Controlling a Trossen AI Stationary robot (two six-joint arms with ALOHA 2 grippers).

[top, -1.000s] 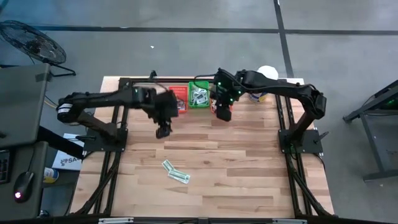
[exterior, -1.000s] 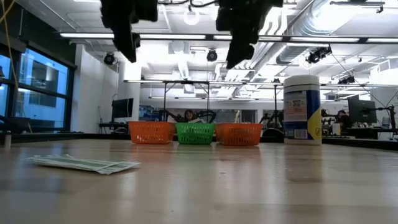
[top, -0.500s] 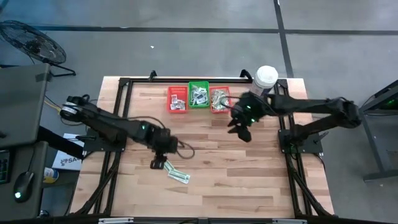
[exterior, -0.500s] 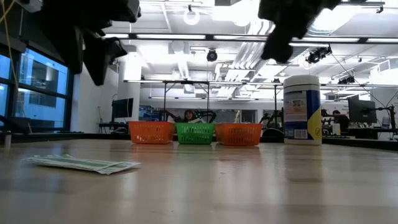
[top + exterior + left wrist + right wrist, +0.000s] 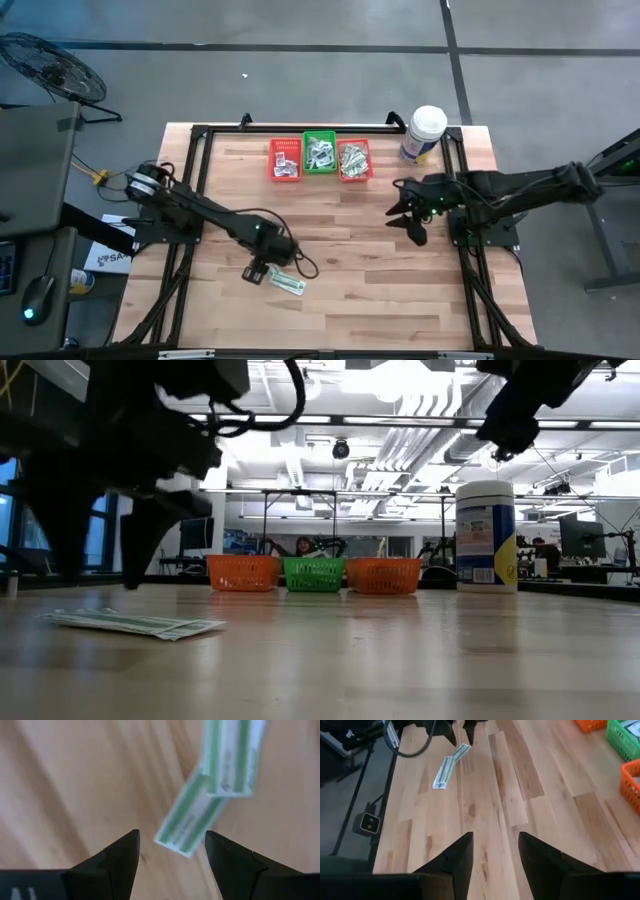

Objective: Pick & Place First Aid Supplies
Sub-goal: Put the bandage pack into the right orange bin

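Observation:
Two narrow green-and-white strips (image 5: 187,822) lie flat on the wood near the table's middle, meeting end to end. They also show as strips (image 5: 290,284) in the high view and strips (image 5: 135,622) in the low view. My left gripper (image 5: 172,845) points down just above the nearer strip's end and is open, touching nothing. My right gripper (image 5: 410,225) hangs open and bare near the table's right side, slanting down toward the table's middle. More packets fill the baskets (image 5: 320,153).
Three small mesh baskets stand in a row at the far edge: red (image 5: 285,160), green (image 5: 320,153), red (image 5: 354,160). A white tub (image 5: 424,133) with a blue label stands at the far right corner. Bare wood (image 5: 520,785) lies between the two grippers.
My left gripper has swung from beside the baskets toward the near edge and come down over the strips, rolling as it went. My right gripper has drawn back from the baskets toward the table's right edge. The strips have stayed where they were.

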